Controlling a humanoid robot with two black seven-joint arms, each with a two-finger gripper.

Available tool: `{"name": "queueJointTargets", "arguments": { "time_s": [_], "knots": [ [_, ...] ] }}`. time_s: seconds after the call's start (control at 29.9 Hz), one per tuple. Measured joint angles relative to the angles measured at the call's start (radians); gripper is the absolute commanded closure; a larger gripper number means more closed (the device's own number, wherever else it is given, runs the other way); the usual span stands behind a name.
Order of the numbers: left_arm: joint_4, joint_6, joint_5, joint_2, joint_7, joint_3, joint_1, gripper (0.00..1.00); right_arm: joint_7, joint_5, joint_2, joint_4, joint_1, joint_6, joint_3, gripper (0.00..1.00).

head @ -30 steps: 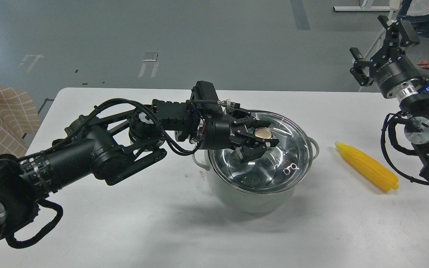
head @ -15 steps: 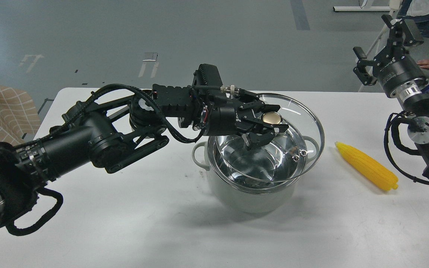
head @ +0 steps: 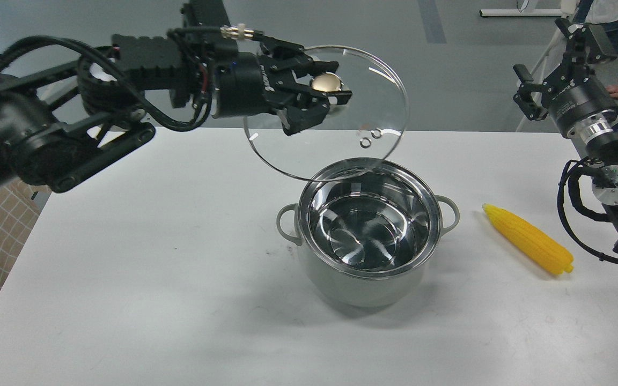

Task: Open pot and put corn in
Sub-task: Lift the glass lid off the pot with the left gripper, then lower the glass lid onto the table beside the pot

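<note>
- left gripper (head: 324, 99) pinching gold knob (head: 326, 82), glass lid (head: 365, 99) held tilted above pot (head: 368, 236)
- pot open on table (head: 153, 257)
- corn (head: 529, 239) lying right of pot, apart
- right gripper (head: 556, 59) raised at far right, jaws look spread, hard to confirm

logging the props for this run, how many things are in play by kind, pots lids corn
pots: 1, the pot standing open on the table
lids: 1, the glass lid held up by its knob in the left end effector
corn cobs: 1, the corn lying right of the pot
total: 3
</note>
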Motion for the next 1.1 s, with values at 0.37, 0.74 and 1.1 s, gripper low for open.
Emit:
{"name": "queueJointTargets", "arguments": {
  "time_s": [0.37, 0.74, 1.1],
  "knots": [
    [-0.003, 0.156, -0.078, 0.267, 0.0, 0.012, 0.133, 0.93, 0.0, -0.002, 0.001, 0.0, 0.0, 0.0, 0.0, 0.0],
    [0.043, 0.344, -0.135, 0.347, 0.0, 0.017, 0.383, 0.93, 0.0, -0.002, 0.0, 0.0, -0.004, 0.0, -0.001, 0.0],
    [0.244, 0.574, -0.131, 0.295, 0.0, 0.021, 0.559, 0.92, 0.0, -0.004, 0.001, -0.002, -0.004, 0.0, -0.002, 0.0]
  ]
}}
